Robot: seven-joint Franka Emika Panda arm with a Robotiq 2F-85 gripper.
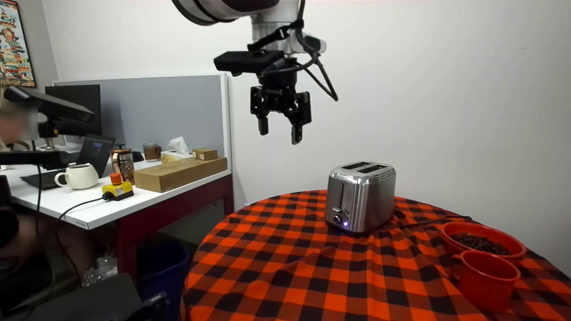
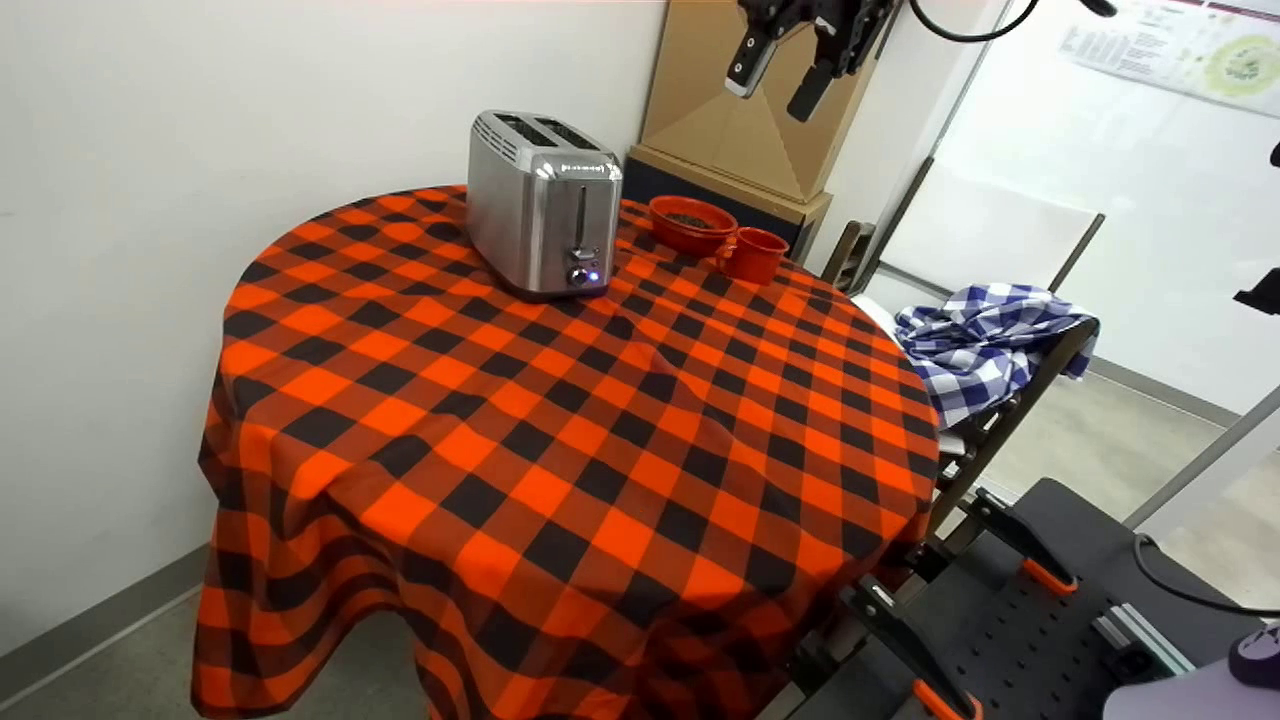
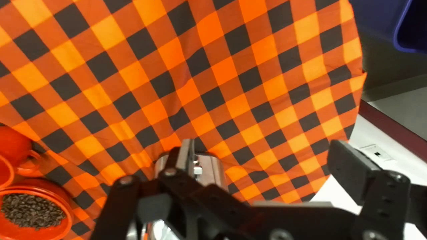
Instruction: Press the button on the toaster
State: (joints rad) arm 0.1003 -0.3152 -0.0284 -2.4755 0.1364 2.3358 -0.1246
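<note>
Comprises one toaster (image 1: 360, 198) with lit front light (image 1: 345, 224), far on the bench (image 1: 285, 267), left of the mug (image 1: 484, 283) in both exterior views, plus one hand (image 1: 279, 130), spread and empty, higher and apart; shows no contact, with approach and press probably outstanding.

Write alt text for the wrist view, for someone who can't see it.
The open, empty claw hangs above a checked tablecloth, partly hiding a silver toaster. At lower left are a red mug and a bowl of coffee beans; a blue bin is at upper right.
</note>
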